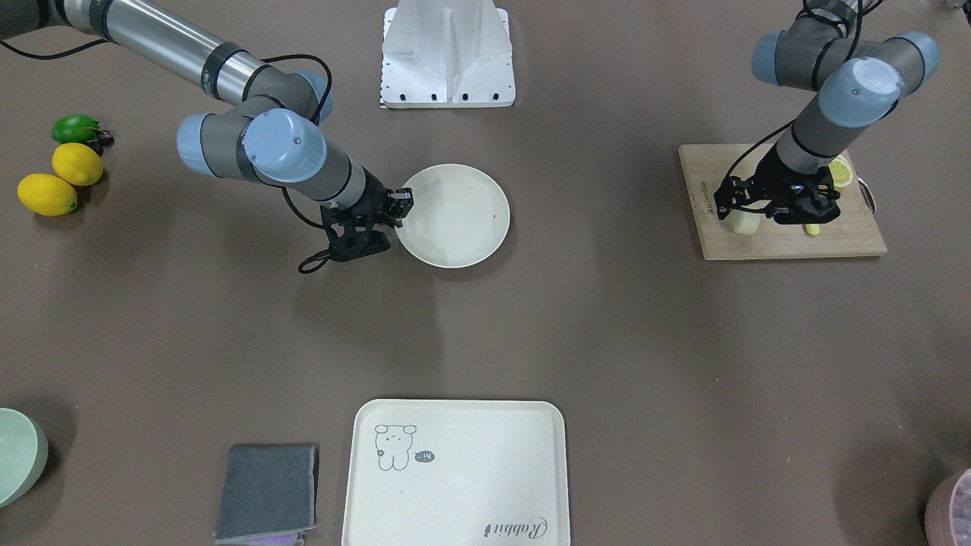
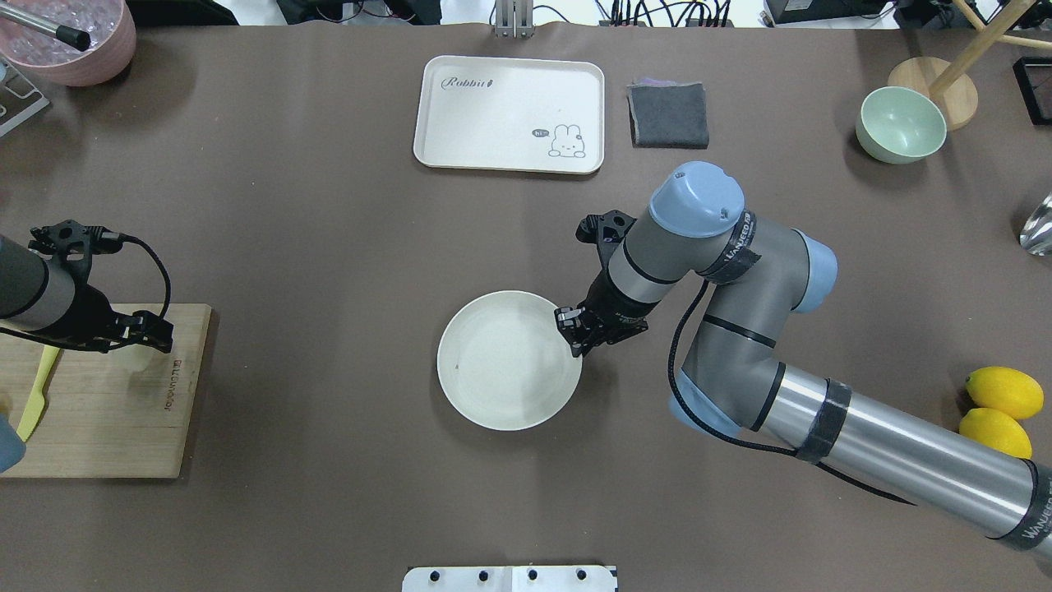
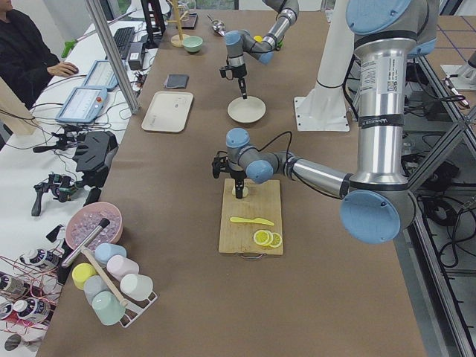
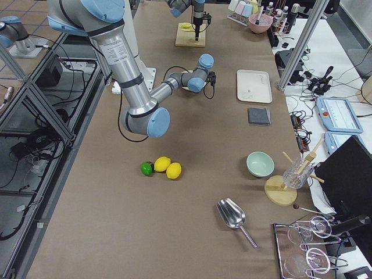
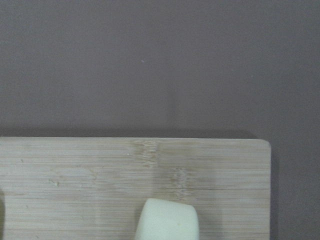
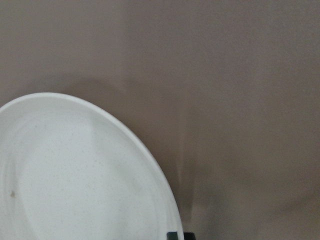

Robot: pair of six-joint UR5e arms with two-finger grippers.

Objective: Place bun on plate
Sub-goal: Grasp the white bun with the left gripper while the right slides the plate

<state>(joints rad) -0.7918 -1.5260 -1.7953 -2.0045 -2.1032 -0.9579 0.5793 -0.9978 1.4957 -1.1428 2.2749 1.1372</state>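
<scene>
The bun (image 1: 745, 224) is a small cream block standing near one end of the wooden cutting board (image 1: 781, 241); the left wrist view has the bun (image 5: 167, 220) at its bottom edge. My left gripper (image 1: 740, 210) hangs right over it, fingers pointing down, and looks open, with no finger showing in its wrist view. The plate (image 1: 455, 227) is round, off-white and bare, at mid table. My right gripper (image 2: 576, 340) sits at the plate (image 2: 501, 370) rim, apparently shut on it. In the right wrist view a dark fingertip (image 6: 180, 235) shows against the plate (image 6: 75, 175) edge.
Lemon slices (image 1: 840, 173) and a yellow knife (image 2: 37, 395) lie on the board. A rabbit tray (image 1: 455, 470) and grey cloth (image 1: 267, 493) are at the operators' side. Whole lemons (image 1: 61, 178), a green bowl (image 2: 900, 123) and a pink bowl (image 2: 70, 37) stand at the edges.
</scene>
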